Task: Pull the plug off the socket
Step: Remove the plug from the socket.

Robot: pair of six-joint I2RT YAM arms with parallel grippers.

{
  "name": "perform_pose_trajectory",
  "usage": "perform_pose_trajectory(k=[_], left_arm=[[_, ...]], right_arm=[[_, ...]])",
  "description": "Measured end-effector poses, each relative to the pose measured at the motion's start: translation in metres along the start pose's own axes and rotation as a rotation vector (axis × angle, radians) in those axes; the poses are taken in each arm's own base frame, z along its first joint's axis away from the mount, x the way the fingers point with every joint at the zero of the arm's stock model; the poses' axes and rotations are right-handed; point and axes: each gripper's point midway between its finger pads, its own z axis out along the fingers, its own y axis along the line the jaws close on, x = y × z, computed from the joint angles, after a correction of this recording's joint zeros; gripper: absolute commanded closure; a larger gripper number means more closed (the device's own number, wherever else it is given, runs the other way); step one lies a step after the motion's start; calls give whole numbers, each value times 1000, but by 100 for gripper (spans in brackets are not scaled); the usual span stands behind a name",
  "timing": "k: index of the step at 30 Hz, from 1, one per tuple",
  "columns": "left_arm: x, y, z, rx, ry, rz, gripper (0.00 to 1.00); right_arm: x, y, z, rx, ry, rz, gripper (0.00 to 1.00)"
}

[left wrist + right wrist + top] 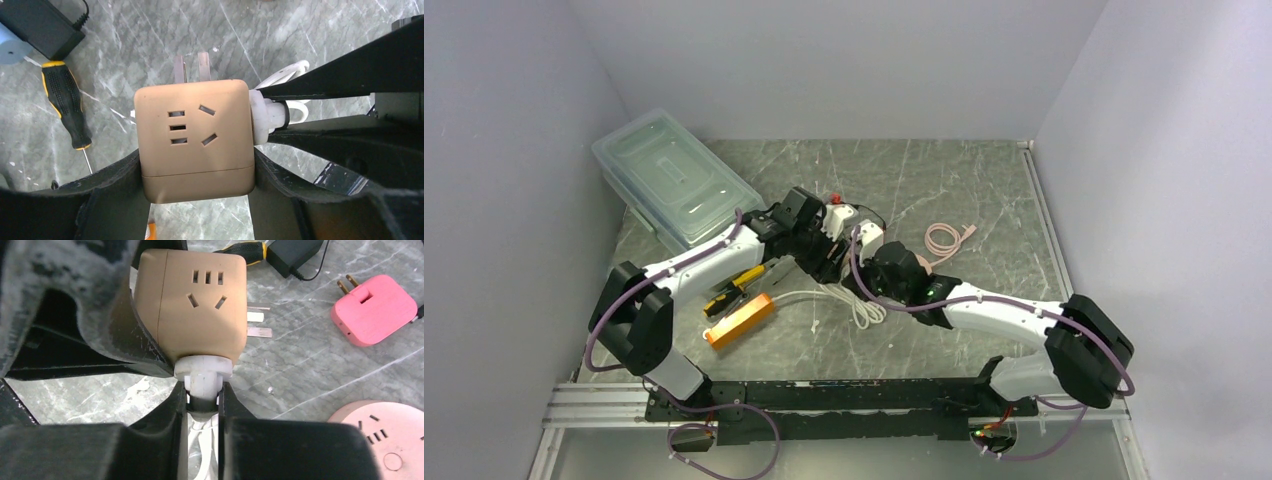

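Observation:
A tan cube socket (195, 135) hangs above the marble table, with my left gripper (196, 170) shut on its two sides. A white plug (203, 374) with a dark collar is seated in one side face of the socket (200, 305). Its white cable (859, 305) trails down in loops on the table. My right gripper (202, 395) is shut on the plug's neck, one finger pressed to each side. In the left wrist view the right gripper's fingers (340, 80) reach in from the right around the plug (267, 117). In the top view both grippers meet mid-table, left (819, 250) and right (869, 262).
A clear lidded box (674, 180) stands at the back left. A yellow-black screwdriver (67, 105), an orange block (739, 320) and a black adapter (40, 25) lie to the left. A pink plug adapter (375, 315), a round pink socket (385, 440) and a coiled pink cable (944, 238) lie nearby.

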Motion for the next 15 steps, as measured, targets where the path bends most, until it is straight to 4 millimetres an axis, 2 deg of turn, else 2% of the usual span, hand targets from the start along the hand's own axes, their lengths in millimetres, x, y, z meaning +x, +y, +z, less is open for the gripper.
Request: perform_pose_trajectory(k=[8, 15], left_arm=[[-13, -8, -1, 32, -50, 38, 100], [-27, -19, -16, 87, -120, 105, 100]], right_arm=[[-5, -8, -12, -66, -29, 71, 100], [-19, -12, -26, -188, -75, 114, 100]])
